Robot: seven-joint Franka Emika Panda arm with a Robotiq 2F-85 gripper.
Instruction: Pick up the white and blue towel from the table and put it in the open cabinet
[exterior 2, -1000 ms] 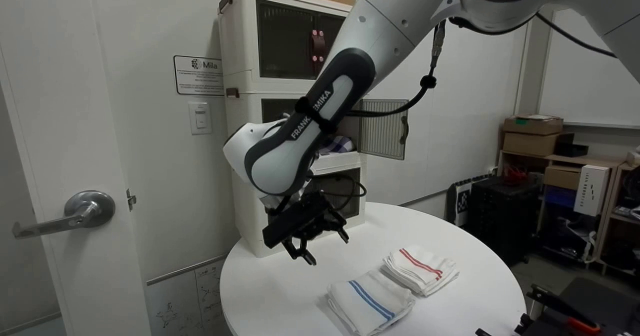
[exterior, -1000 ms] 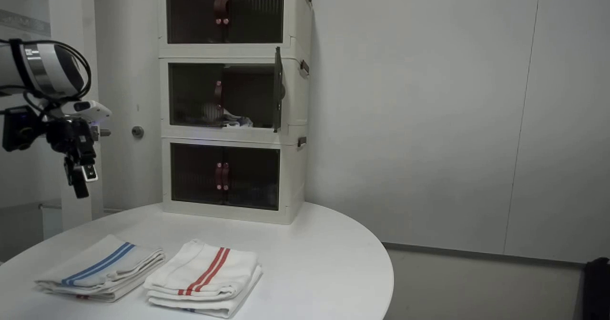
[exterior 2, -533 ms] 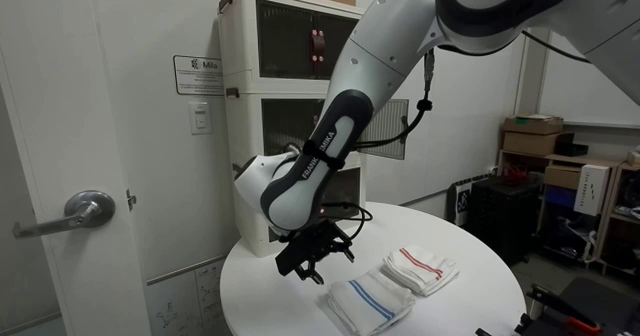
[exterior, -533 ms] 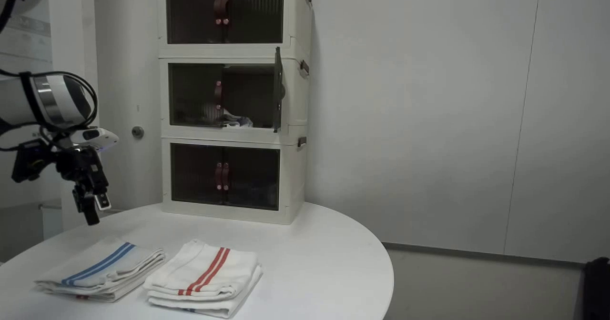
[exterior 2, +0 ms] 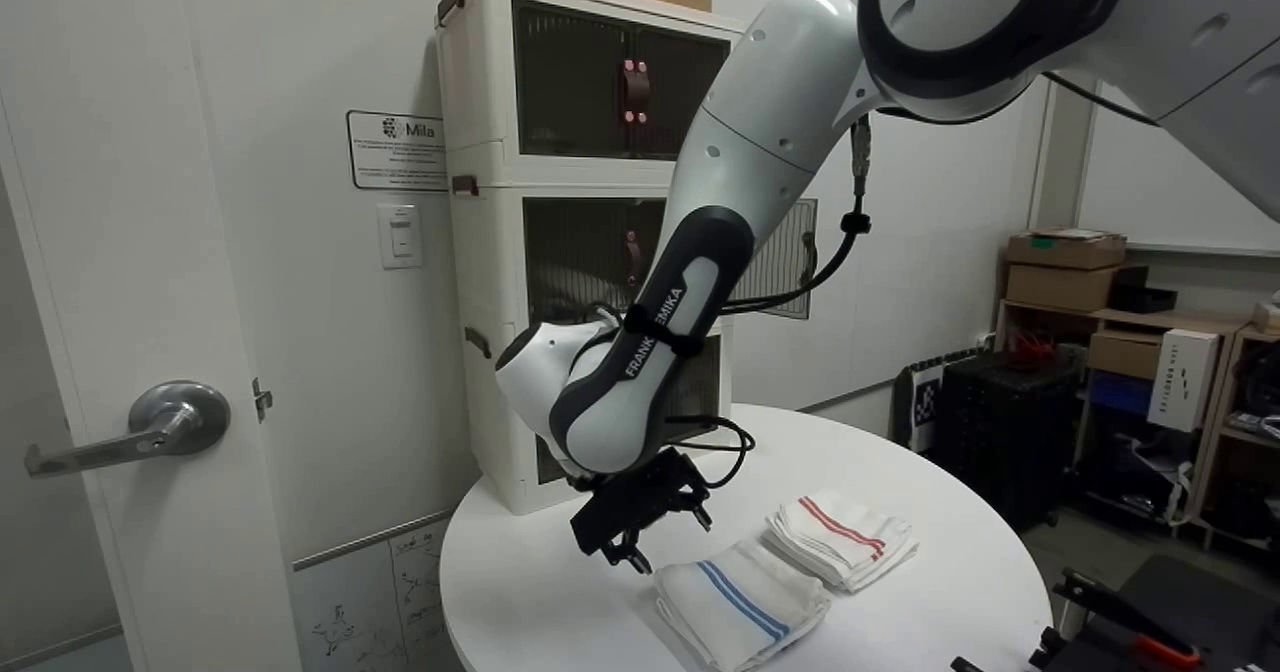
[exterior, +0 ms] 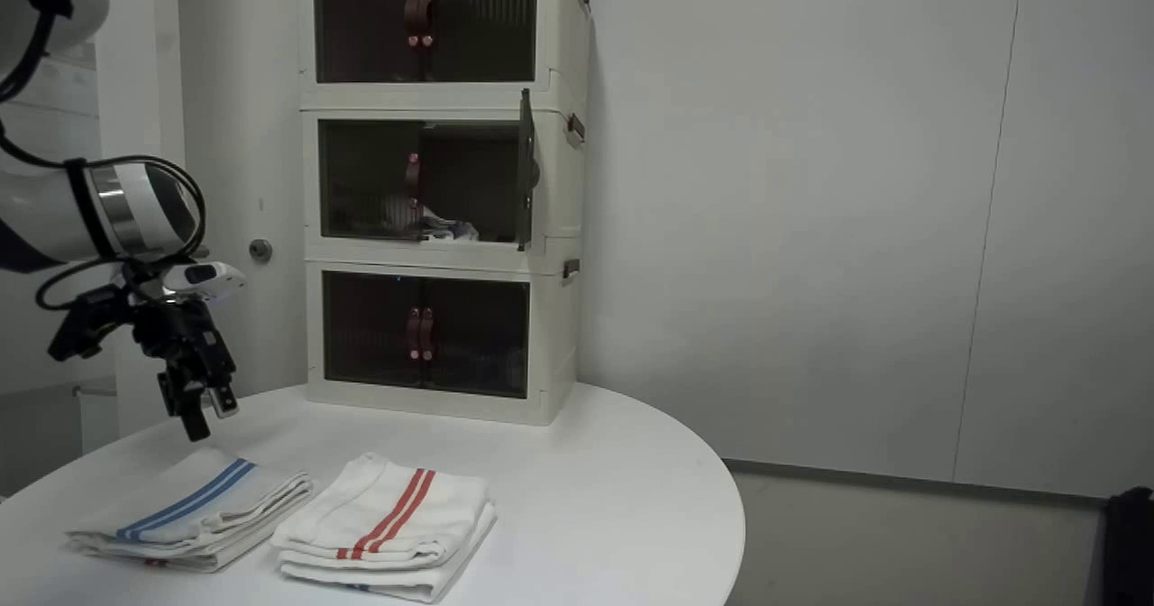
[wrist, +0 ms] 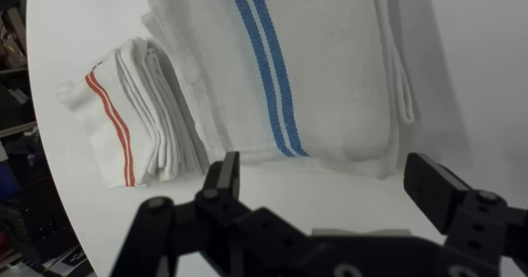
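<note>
Arm hid most of the opening of the middle cabinet in an exterior view | wrist view cropped the blue-striped white towel, layered, coarsely woven, lying on the smooth round worktop | claw stood wide near its edge

The wall sign reads "Mila", and the robot arm bears "FRANK" and "EMIKA".

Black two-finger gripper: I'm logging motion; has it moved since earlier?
Yes: in an exterior view, the gripper has come down toward the folded white towel with blue stripes.
</note>
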